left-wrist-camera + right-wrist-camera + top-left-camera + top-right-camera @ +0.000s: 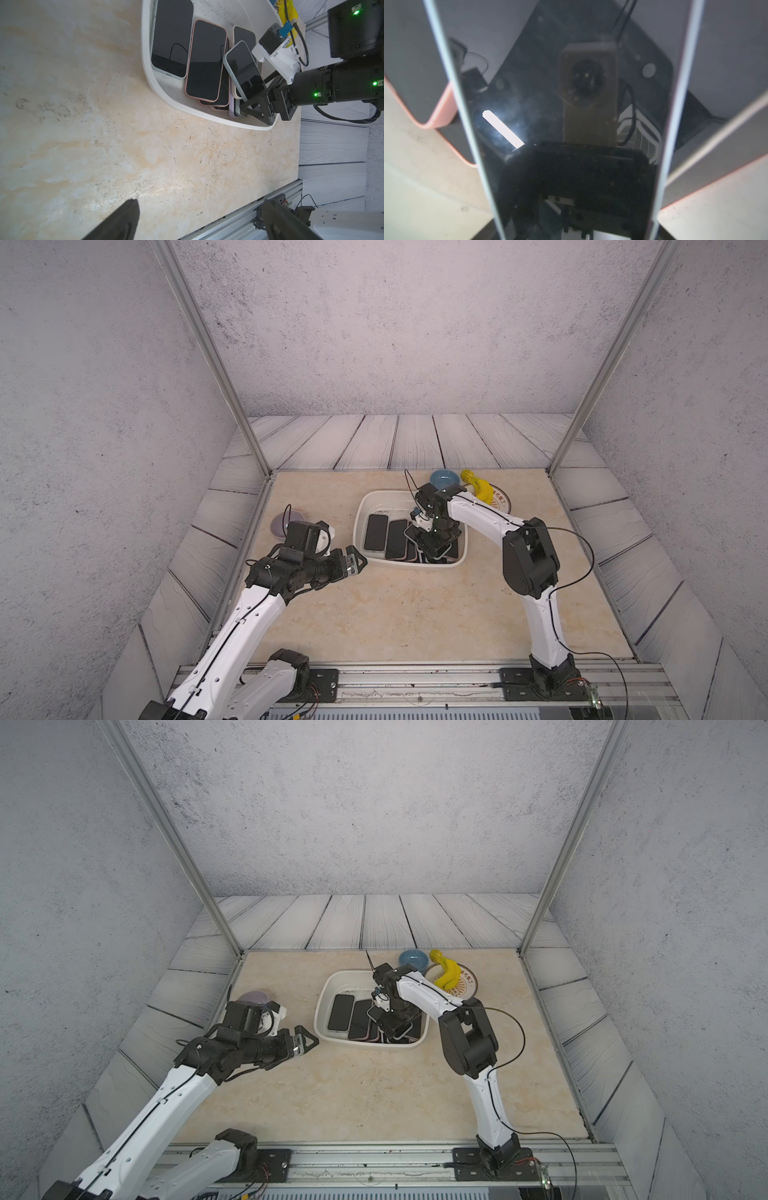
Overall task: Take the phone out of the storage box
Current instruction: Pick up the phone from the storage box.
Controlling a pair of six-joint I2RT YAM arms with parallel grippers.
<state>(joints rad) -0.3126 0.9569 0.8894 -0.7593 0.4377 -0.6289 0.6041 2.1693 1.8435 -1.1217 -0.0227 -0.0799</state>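
Phone [241,64] tilted, long axis toward right claw [247,109] astride its end, grip unclear; left claw [360,561] wide, empty.

Soft even light; blurred glare on the phone [571,99] screen

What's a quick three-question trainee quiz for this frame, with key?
1. True or false: the left gripper is inside the box.
2. The phone at the right gripper is: A flat on the table; B tilted over other phones; C outside the box.
3. What colour is the bowl by the box's far corner?
Key: 1 false; 2 B; 3 blue.
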